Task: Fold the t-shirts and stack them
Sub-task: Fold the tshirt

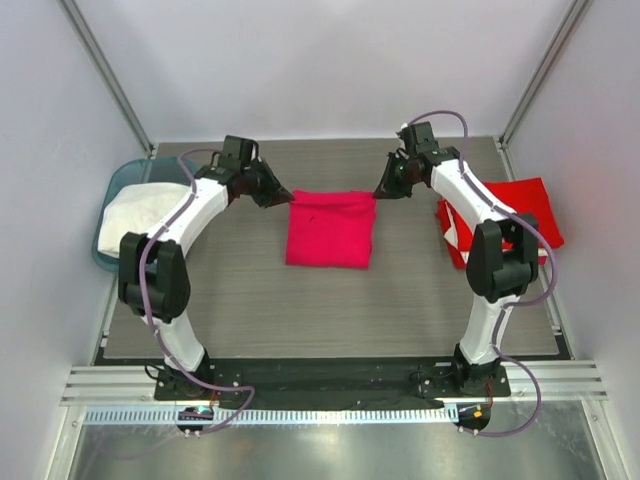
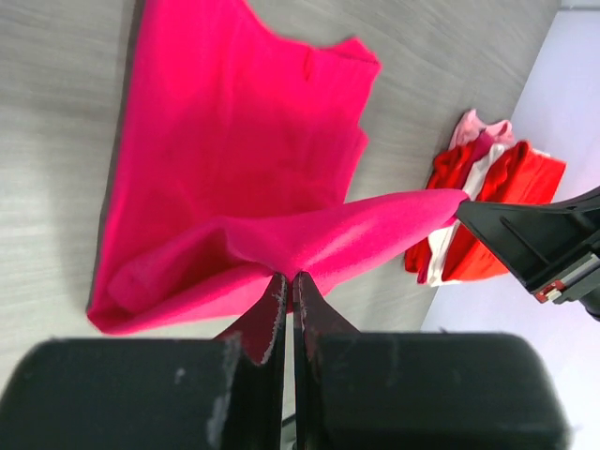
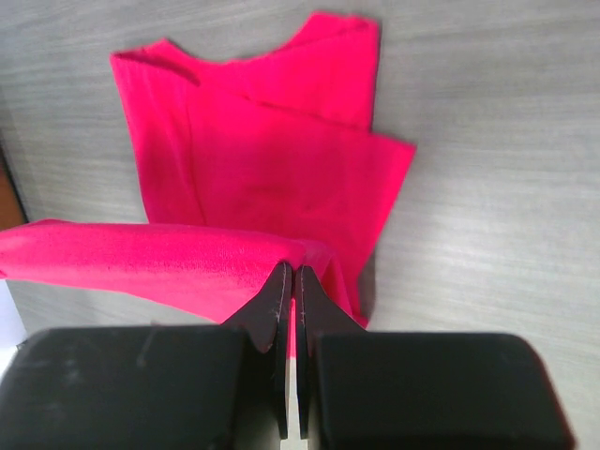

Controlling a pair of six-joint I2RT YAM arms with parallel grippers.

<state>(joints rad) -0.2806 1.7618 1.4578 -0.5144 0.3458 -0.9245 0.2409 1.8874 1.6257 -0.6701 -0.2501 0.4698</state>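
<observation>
Nearest the arm bases is bare surface (image 1: 250,310). Next out is the magenta-pink t-shirt (image 1: 331,232), lying mid-surface as a flat, roughly square, partly folded panel between the two arms.

The left pincer (image 2: 286,289) and right pincer (image 3: 290,281) sit at the shirt's near edge, one on each near corner. Both are pressed together on magenta cloth. In each wrist view the fingertips meet with fabric nipped between them.

The held edge is raised off the surface and runs as a band from one pincer to the other. In the left wrist view it stretches straight across to the other arm's tip.

The relation that matters is that the gripped edge's long axis runs left-right, across the arms, while the rest of the shirt lies from both pincers outward, away from the bases. Neither arm is nearer, since each owns its own corner (about symmetric from above).

Judgement: the step in hand is a fold of the near edge toward the far edge. Both pincers need to travel together and level, away from the bases, or the band will skew or sag.

Off to the sides, well apart from the shirt:
- Red t-shirts (image 1: 520,205) lie heaped beyond the right arm, with some white showing among them.
- A white t-shirt (image 1: 135,220) lies in the teal basket (image 1: 118,180) on the left.

Folding looks partway done, and the shirt is not stacked yet.
</observation>
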